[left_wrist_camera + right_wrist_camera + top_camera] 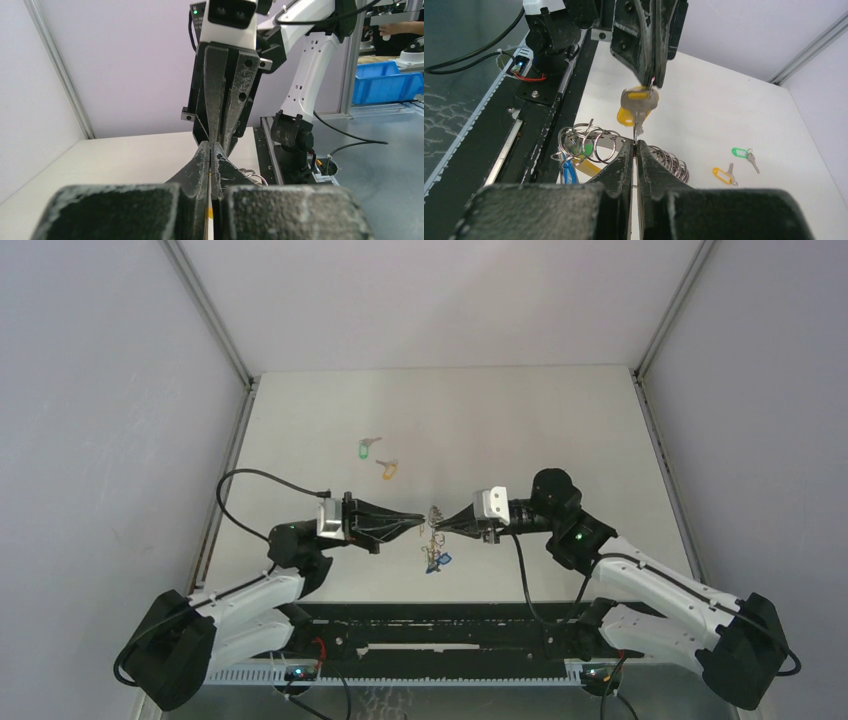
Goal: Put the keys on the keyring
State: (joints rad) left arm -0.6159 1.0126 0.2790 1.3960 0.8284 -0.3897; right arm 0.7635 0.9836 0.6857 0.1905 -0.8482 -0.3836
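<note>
The keyring (594,142), a silvery run of rings with a blue tag (566,171) and a yellow tag, hangs above the table from my right gripper (636,144), which is shut on it. My left gripper (654,82) comes in from the left side, tip to tip with the right, shut on a silver key with an orange tag (639,99). That key's blade points down at the right jaws. In the top view both grippers (424,523) (438,528) meet over the near middle of the table. A green-tagged key (367,449) and an orange-tagged key (387,469) lie flat farther back.
The black base rail (440,625) runs along the near table edge below the hanging keyring. White walls with metal posts (215,315) close in the left, right and back sides. A blue bin (387,82) stands off the table.
</note>
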